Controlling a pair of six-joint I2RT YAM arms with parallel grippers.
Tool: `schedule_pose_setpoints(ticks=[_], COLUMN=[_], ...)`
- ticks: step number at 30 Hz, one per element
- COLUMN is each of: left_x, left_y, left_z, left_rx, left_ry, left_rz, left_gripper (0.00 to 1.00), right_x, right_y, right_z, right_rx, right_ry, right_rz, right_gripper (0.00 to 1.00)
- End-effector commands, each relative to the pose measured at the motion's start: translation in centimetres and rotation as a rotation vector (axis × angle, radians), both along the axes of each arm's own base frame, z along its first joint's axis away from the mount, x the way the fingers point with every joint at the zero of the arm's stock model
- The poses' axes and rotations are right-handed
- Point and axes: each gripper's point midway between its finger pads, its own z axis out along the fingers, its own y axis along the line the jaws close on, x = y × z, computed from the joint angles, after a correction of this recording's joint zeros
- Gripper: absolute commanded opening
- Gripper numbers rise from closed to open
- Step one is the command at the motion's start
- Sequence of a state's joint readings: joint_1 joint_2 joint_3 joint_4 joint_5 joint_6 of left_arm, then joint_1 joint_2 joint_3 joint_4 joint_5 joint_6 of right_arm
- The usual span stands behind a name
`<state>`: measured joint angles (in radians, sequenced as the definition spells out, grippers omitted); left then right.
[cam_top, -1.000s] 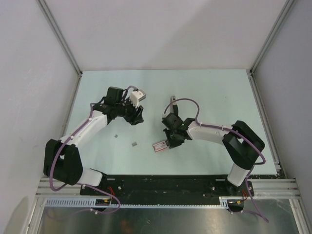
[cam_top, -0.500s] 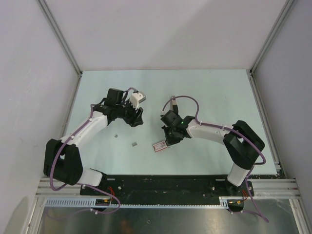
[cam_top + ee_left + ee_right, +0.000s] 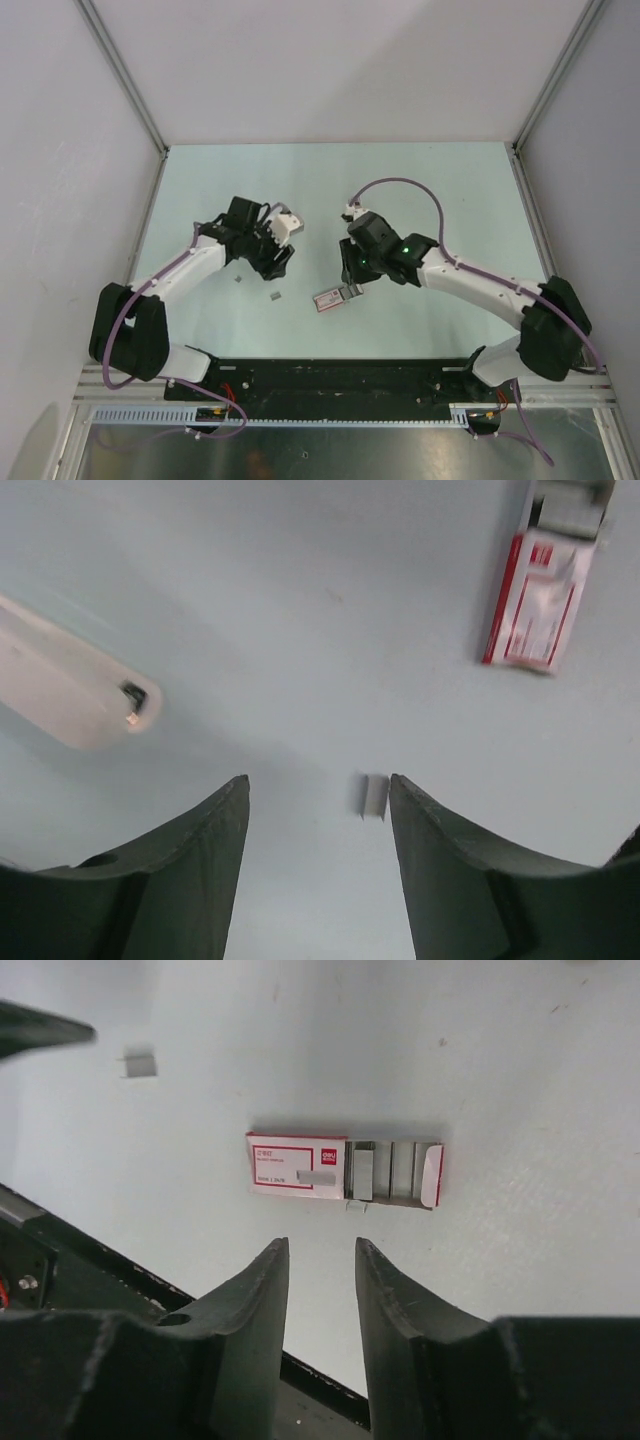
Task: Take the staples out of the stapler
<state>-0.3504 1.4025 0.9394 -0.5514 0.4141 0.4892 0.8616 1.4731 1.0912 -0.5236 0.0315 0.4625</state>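
1. Staples (image 3: 373,796): a short strip lies between the left gripper's (image 3: 318,788) spread fingers, nothing pinched.
2. Stapler (image 3: 62,685), white shell, sits off to that gripper's side, apart from it.
3. Right gripper (image 3: 320,1252) is parted a little and empty, with a red-and-white packet (image 3: 298,1168) just ahead.

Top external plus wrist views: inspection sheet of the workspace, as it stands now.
Surface: pale green table, a few dark specks.
Job's things: stapler, white, lying flat, seen only in the left wrist view; staple strip loose on the table, smaller staple bit apart from it.
Clutter: staple box, red and white, slid open, strips in its tray.
Grippers: left tool open, the strip between its fingers, close to one; right tool open, empty, by the box.
Cables: purple cable looped over each arm, off the items.
Surroundings: grey walls, aluminium frame posts; nothing else seen.
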Motion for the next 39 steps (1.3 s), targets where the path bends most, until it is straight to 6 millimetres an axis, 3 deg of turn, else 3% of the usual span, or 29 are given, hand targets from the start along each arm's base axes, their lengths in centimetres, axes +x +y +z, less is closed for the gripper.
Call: schedule_pose_setpoints(ticks=[1,7,18,29,39], left_x=[-1.9,-3.7,-3.6,-4.9,-4.5], left_y=[2.0,2.2,2.3,2.0,0.9], left_z=[-2.3,-4.5,-5.6,-7.5,-7.8], left_rx=[0.160,0.270,0.338,0.366,0.354], left_ry=[0.019,0.052,0.057,0.107,0.116], left_rz=[-0.022,-0.035,-0.040,-0.087,-0.119], left_gripper=[0.64,0.70,0.85,0.80,0.74], right_x=[1.4,1.7,1.5,1.4,1.4], right_y=[-0.8,-1.5,-2.7,-3.6,-3.4], right_z=[3.7,4.1,3.7,2.8,2.9], right_rx=[0.050,0.068,0.094,0.103,0.118], right_ry=[-0.087,-0.097,-0.094,-0.078,-0.075], right_rz=[-0.058,-0.080,-0.104,-0.128,-0.126], right_gripper=[0.39,0.41,0.40,0.39,0.34])
